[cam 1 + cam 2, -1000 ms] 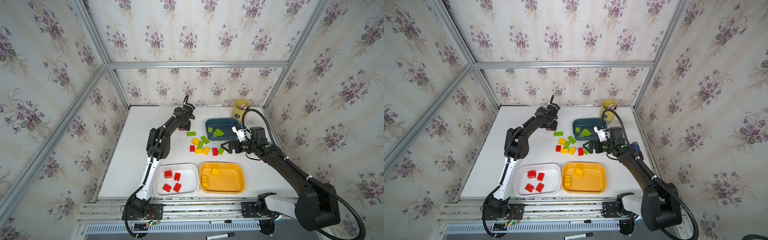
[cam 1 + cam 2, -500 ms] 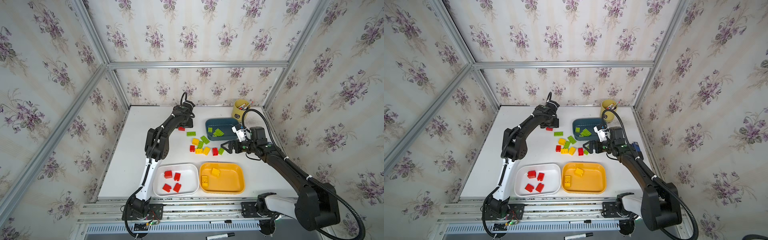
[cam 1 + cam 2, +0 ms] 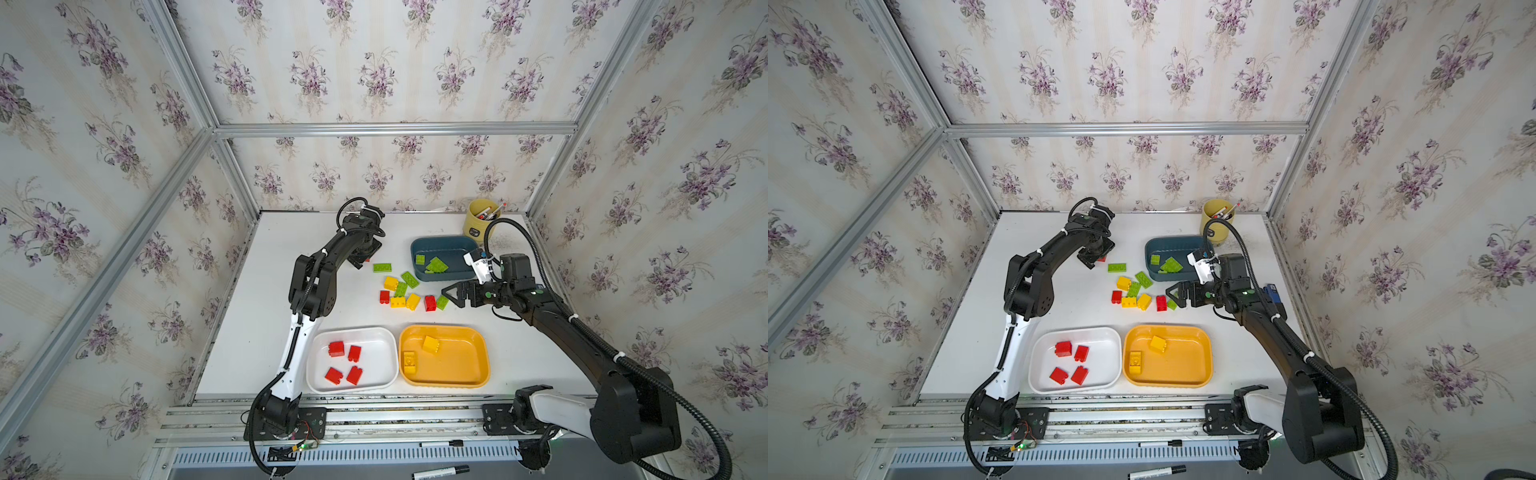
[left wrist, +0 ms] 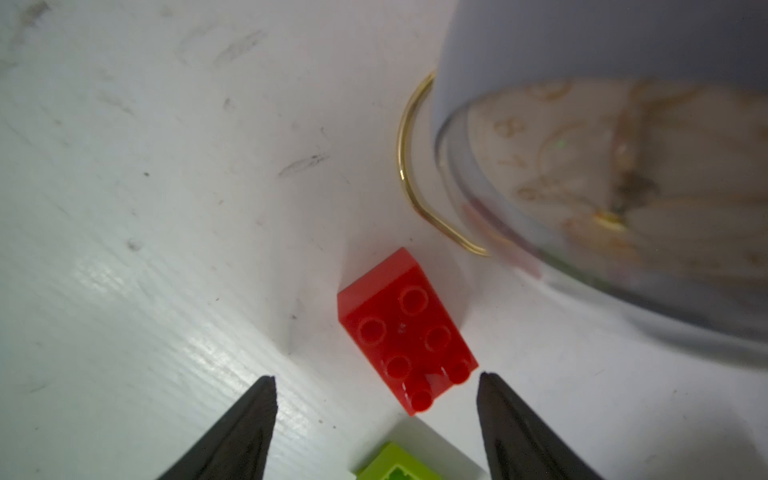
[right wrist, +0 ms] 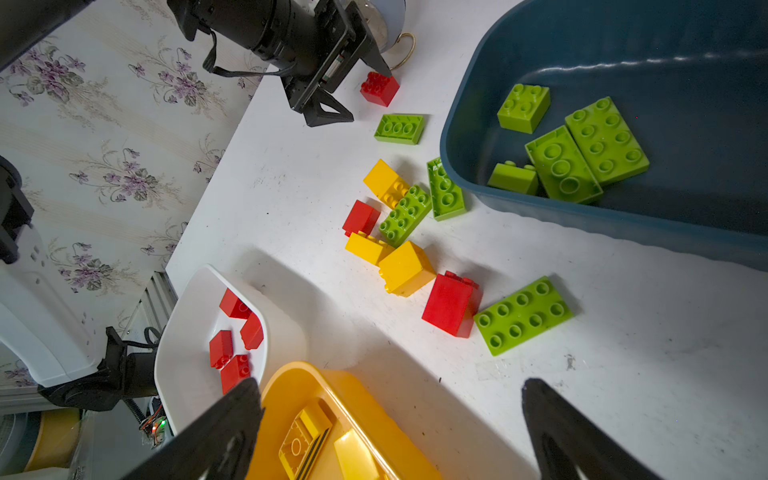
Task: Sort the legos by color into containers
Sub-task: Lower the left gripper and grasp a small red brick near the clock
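**A:** Where is the left gripper (image 4: pixel 376 376)?

**B:** Toward the far side of the table (image 3: pixel 266 332), low over a lone red brick (image 4: pixel 405 328). Its jaws are released and grasp nothing. One tip is just beside the brick's corner; the other is well apart from it.

**A:** What is near that brick?

**B:** A round glass-fronted object (image 4: pixel 582 174) with a gold wire loop is on one side; a flat green brick (image 5: pixel 399 129) is on the other.

**A:** And the right gripper (image 5: pixel 388 384)?

**B:** Its jaws are spread wide with nothing between them. In both top views it is at the right end of the loose legos (image 3: pixel 401 291). It is near a green plate (image 5: pixel 521 316) that touches a second red brick (image 5: pixel 451 305).

**A:** What is unsorted?

**B:** Besides the lone red brick, nine pieces lie on the table: four green, three yellow, two red. They lie between the teal tray (image 3: pixel 440 241) and the two near trays.

**A:** And sorted?

**B:** The white tray (image 3: pixel 353 330), near left, holds four red bricks. The orange-yellow tray (image 3: pixel 484 357) is just beside it and holds two yellow ones. The teal tray, far right near the yellow pen cup (image 3: pixel 480 220), holds four green ones in the right wrist view.
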### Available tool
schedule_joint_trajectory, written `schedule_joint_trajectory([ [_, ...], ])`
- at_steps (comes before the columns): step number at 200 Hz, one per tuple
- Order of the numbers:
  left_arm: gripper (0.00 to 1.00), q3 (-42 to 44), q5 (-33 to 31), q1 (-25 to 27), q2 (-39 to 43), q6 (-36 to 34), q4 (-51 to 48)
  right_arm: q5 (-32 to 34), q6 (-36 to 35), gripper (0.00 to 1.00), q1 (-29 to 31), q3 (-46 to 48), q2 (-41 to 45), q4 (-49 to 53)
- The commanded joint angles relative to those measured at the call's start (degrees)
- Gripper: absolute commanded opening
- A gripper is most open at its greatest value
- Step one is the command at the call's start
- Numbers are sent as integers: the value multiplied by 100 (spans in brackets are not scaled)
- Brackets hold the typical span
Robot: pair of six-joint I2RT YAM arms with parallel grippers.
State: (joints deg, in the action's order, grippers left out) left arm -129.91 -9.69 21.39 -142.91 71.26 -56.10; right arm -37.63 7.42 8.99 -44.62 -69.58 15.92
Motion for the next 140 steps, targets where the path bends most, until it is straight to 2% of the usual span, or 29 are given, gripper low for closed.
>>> schedule_joint_trajectory([
  [1,77,-53,-72,-33,19,384,81,-69,-74,100,-3,-73,-26,-115],
  [44,75,56,170,-195,-127,625,16,-165,-86,100,-3,-147,-97,-116],
  [103,75,-255,416,-260,-373,438,-40,-262,-48,100,-3,-297,-125,-63],
  [140,70,-113,358,-258,-300,440,-598,-271,-59,100,3,-334,-159,-68],
])
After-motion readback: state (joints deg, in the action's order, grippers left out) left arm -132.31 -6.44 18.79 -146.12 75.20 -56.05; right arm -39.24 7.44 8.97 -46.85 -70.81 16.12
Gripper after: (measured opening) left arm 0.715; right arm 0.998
